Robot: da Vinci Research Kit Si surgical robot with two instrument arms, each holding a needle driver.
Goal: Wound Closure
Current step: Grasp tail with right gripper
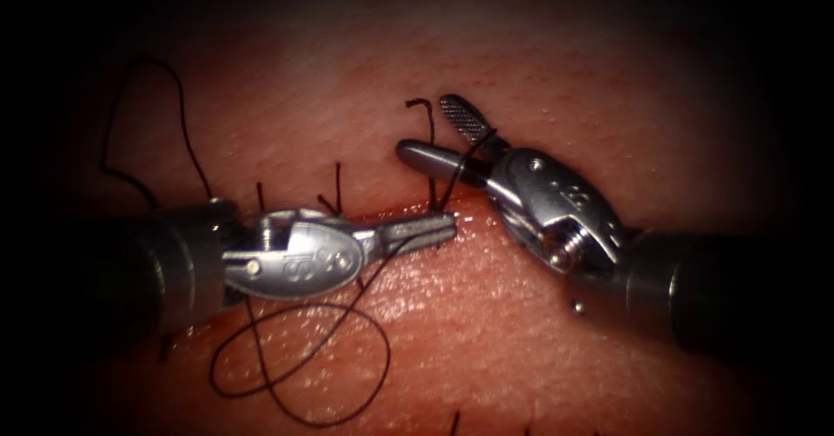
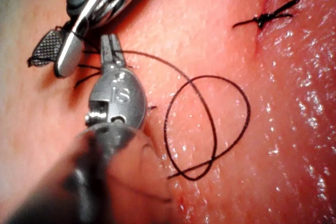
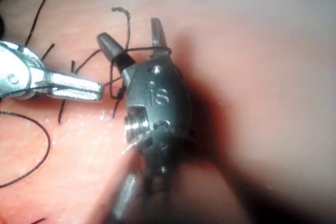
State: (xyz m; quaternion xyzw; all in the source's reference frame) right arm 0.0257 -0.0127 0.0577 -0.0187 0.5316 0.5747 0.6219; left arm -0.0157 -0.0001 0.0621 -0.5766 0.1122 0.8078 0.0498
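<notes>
Along the cut [image 1: 395, 214], which runs across the tissue [image 1: 521, 332] in my endoscope view, I have both tools close together near the middle. My left tool [image 1: 432, 227] comes in from the left and lies almost flat over the cut, its jaws pressed together on the thread [image 1: 300, 362]; from those jaws the dark strand trails back toward me and curls into a loose double loop on the tissue in front of the cut. My right tool [image 1: 439, 136] comes in from the right with its jaws spread wide, one ridged jaw tilted up and away, the other pointing left, and a turn of thread wraps around the neck just behind them (the right wrist view [image 3: 134, 43] shows this wrap most plainly). Between the spread jaws I see nothing gripped. A short frayed thread end [image 1: 420, 103] stands up from the cut just left of the right tool. Several finished stitches [image 1: 334, 194] cross the cut to the left of the tool tips, and more stitches show in the left wrist view [image 2: 268, 18]. I cannot make out the needle.
</notes>
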